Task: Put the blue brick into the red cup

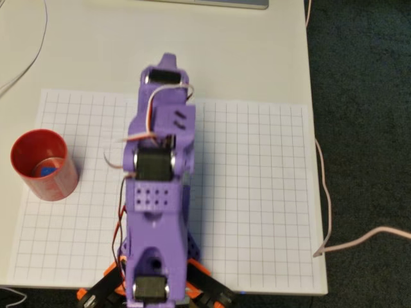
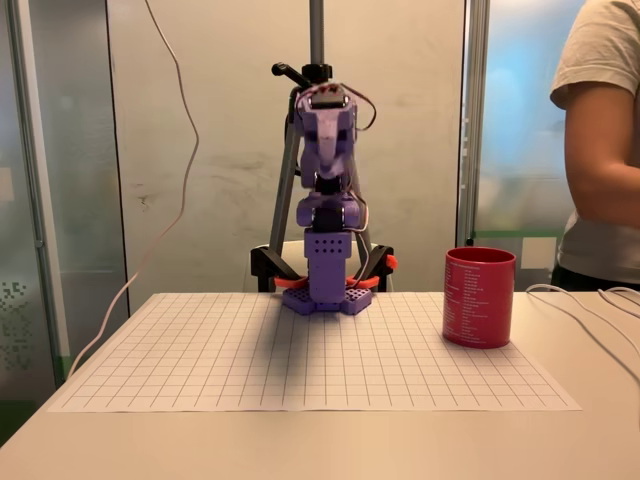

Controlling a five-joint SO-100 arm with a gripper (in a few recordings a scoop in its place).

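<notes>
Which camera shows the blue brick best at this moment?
The overhead view: it looks straight down into the red cup, where the blue brick lies on the bottom. In the fixed view the red cup is seen side-on, and its wall hides the inside.

- The arm [image 1: 157, 192] is built from purple plastic segments with blocky, angular shells.
- Black servo bodies [image 1: 153, 163] sit framed in the purple links.
- A plate behind the pincer carries a grid of small round holes [image 1: 153, 197].
- Thin white and red cables [image 1: 144, 119] loop along the links.
- Orange and black brackets [image 1: 106, 282] clamp the base.
</notes>
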